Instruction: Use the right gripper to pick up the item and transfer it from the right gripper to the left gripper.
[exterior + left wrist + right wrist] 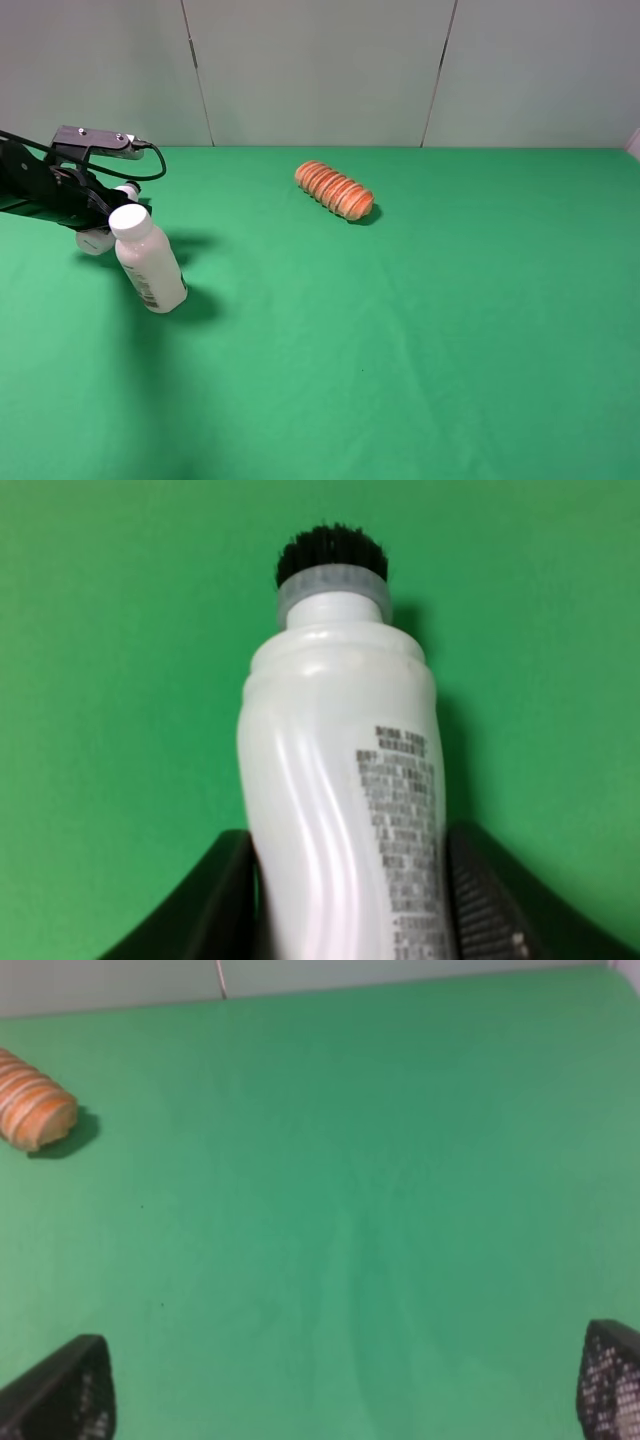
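At the left edge of the high view the left gripper is clamped on the item, bristly tip away from it, beside the larger white-capped bottle, while the right gripper stands wide apart, empty, with the bread roll near the upper middle.

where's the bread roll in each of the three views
Exterior high: the bread roll lies on the green cloth, above centre, near the back wall.
Left wrist: not in it; the slim white bottle held in the left gripper fills the view.
Right wrist: the roll shows at the picture's left edge, partly cut off.
Shared landmark: the green cloth appears in all three views.
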`<state>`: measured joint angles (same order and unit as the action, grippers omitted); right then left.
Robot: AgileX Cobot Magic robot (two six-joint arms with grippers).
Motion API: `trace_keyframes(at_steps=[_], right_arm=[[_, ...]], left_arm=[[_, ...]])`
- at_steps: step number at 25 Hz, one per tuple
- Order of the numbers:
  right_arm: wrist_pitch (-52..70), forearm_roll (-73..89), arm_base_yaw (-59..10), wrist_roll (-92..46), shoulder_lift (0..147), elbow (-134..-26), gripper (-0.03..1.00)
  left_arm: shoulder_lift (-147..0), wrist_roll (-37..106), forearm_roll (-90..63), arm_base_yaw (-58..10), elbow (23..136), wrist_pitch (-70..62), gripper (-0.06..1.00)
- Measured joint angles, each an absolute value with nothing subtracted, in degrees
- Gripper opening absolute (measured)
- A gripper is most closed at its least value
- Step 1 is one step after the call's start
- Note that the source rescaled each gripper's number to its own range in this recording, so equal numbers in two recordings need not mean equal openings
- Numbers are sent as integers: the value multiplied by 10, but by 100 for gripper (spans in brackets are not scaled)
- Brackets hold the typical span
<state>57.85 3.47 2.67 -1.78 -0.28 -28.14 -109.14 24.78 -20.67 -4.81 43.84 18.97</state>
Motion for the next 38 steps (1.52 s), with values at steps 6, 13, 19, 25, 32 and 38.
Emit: trace_keyframes(at_steps=[6,13,19,25,32,38], right_arm=[[578,35,27,-18,-3,-281,100],[578,35,27,-18,-3,-281,100],[578,35,27,-18,-3,-281,100],[578,36,27,-18,-3,-281,100],[580,36,27,-18,-3,-281,100],[580,36,27,-18,-3,-281,100]], left_arm=[[-1091,250,-207,-48,438,194,0],[-1091,250,-207,-48,438,194,57],[-1068,251,-207,-48,437,190,96],[-980,268,-207,-48,437,154,99],[-848,270,-207,-48,437,40,99],[-701,269,-206,-48,437,-55,99]])
